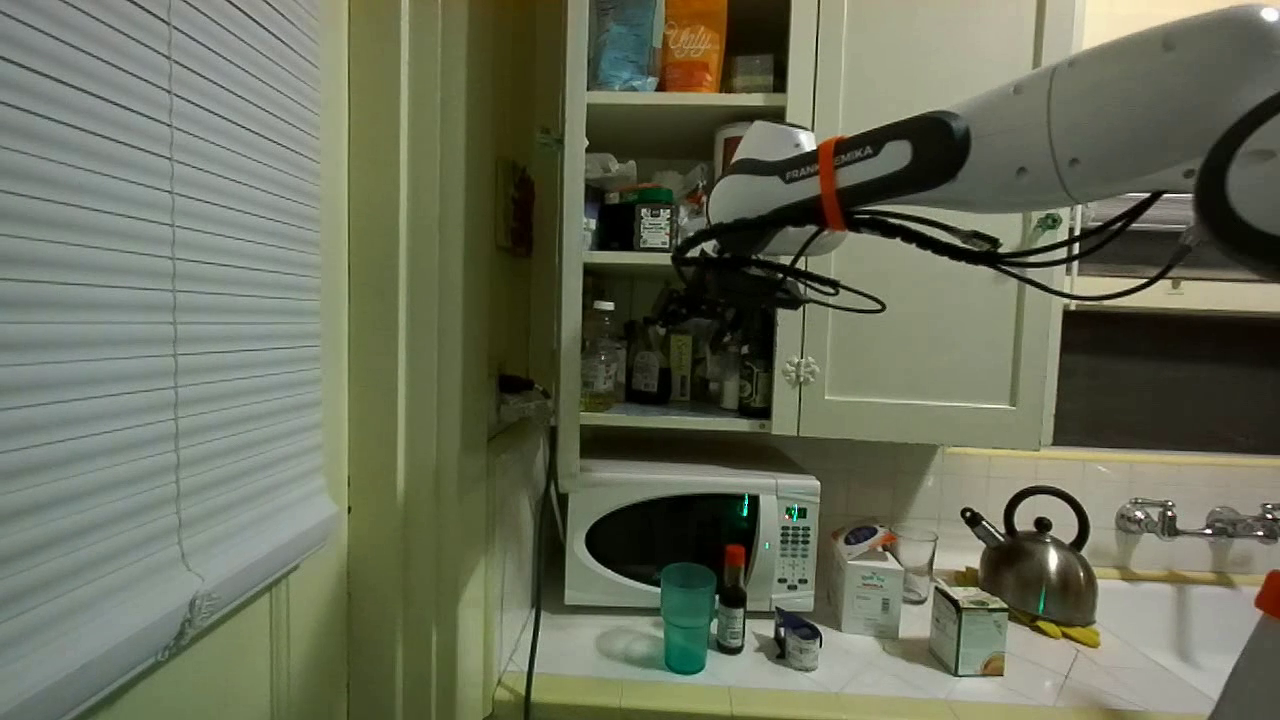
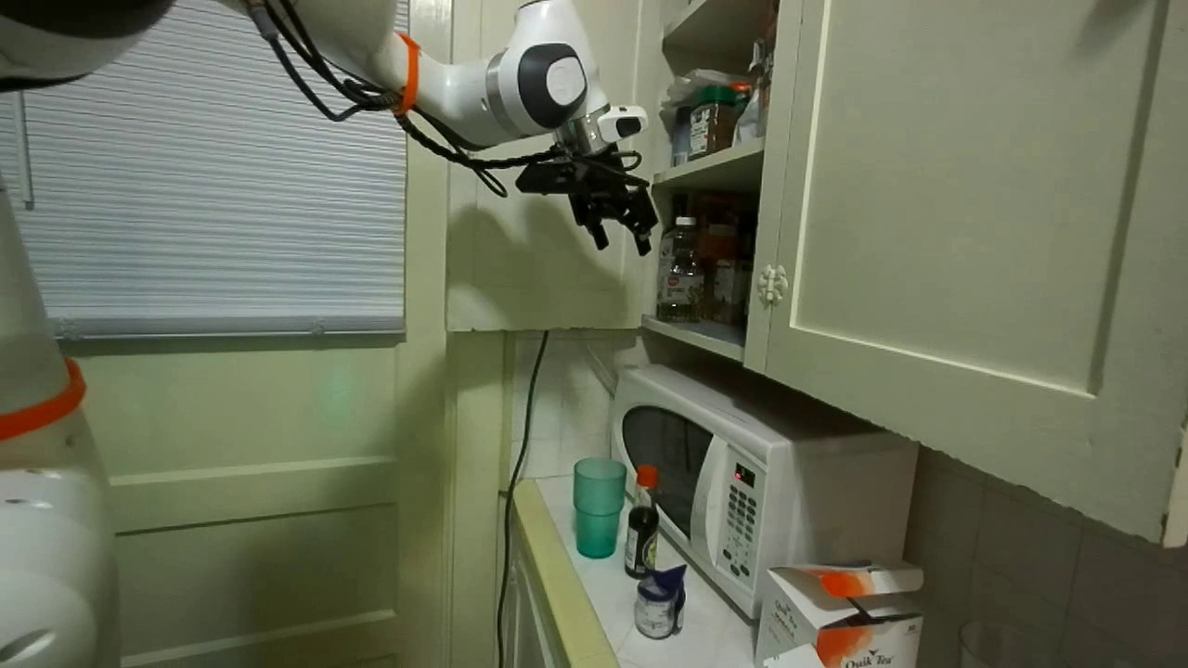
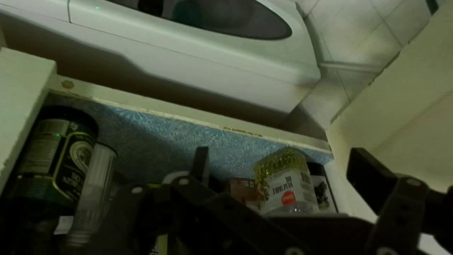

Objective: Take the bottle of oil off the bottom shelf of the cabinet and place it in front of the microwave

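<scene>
White-tiled, the counter [image 1: 570,660] runs beneath the open cream-white cabinet [image 1: 787,405]; on it stand the white microwave [image 1: 680,530] and, in front of that, a teal cup [image 1: 688,618], a dark red-capped bottle [image 1: 732,620] and a small jar [image 1: 803,653]. Upright on the bottom shelf [image 1: 675,421], near its end, is the bottle of oil [image 3: 288,187], lettered VEGETABLE OIL, with other bottles and jars [image 1: 648,378] beside it. In an exterior view the gripper [image 2: 623,246] points down just outside the shelf, apart from the bottle. Its 2 fingers [image 3: 368,177] are spread wide, and the wrist view shows the bottle between them.
</scene>
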Robot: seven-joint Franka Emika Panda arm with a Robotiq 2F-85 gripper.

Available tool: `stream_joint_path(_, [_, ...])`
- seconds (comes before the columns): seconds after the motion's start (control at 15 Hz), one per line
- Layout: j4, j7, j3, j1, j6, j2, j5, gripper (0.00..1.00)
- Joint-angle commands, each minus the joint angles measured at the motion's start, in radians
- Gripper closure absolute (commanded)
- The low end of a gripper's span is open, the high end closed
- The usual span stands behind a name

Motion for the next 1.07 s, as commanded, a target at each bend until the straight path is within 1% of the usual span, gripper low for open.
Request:
stream_joint_path(0.0, [0.215, 0.125, 0.003, 0.022, 0.004, 0.162, -0.057, 0.0])
stream_joint_path(0.07, [0.112, 0.062, -0.017, 0.033, -0.003, 0.085, -0.026, 0.0])
stream_joint_path(0.13, [0.157, 0.081, -0.019, 0.038, -0.002, 0.119, -0.034, 0.0])
stream_joint_path(0.27, [0.201, 0.093, -0.022, 0.041, -0.003, 0.154, -0.036, 0.0])
stream_joint_path(0.67, [0.212, 0.095, -0.022, 0.042, -0.003, 0.161, -0.036, 0.0])
stream_joint_path(0.73, [0.226, 0.126, -0.025, 0.042, 0.008, 0.179, -0.057, 0.0])
stream_joint_path(0.87, [0.276, 0.135, -0.03, 0.054, 0.034, 0.236, -0.026, 0.0])
stream_joint_path(1.0, [0.354, 0.178, -0.033, 0.072, 0.055, 0.31, -0.068, 0.0])
